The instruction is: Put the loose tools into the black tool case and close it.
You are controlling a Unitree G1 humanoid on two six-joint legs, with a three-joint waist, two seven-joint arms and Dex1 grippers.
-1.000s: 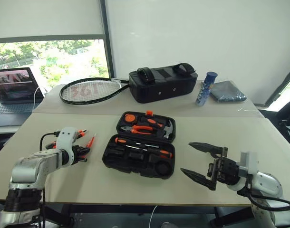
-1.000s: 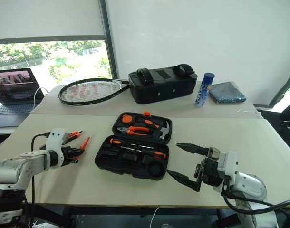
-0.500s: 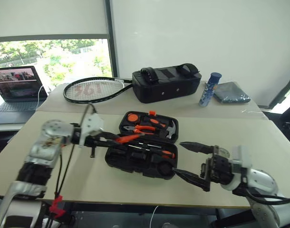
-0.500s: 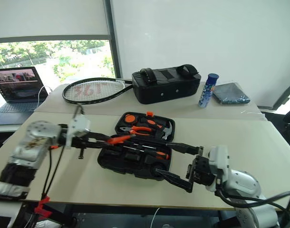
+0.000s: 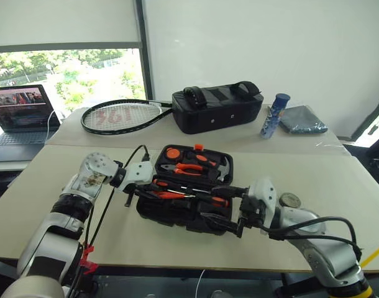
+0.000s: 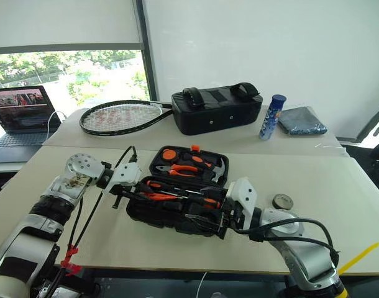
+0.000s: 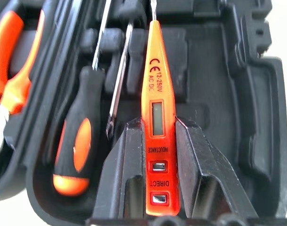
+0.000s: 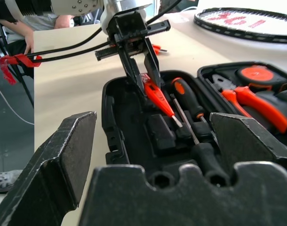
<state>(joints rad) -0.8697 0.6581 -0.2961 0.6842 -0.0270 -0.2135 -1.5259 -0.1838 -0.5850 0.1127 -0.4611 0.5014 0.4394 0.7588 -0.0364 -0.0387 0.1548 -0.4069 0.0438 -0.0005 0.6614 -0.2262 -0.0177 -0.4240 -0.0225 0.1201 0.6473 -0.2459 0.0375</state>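
Plain white wall (image 5: 251,43) behind two beige tables (image 5: 338,180) pushed together, seam running across. Window (image 5: 65,77) on the left with a white roller blind (image 5: 59,22) pulled partway down and green trees in daylight outside; dark vertical frame post (image 5: 141,53) beside it. Open laptop (image 5: 18,115) with lit screen on a separate desk at the far left; sliver of another window (image 5: 377,121) at the right edge.

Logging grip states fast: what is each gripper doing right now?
Left gripper: shut on the tester screwdriver, over the black tool case.
Right gripper: open, holding nothing.
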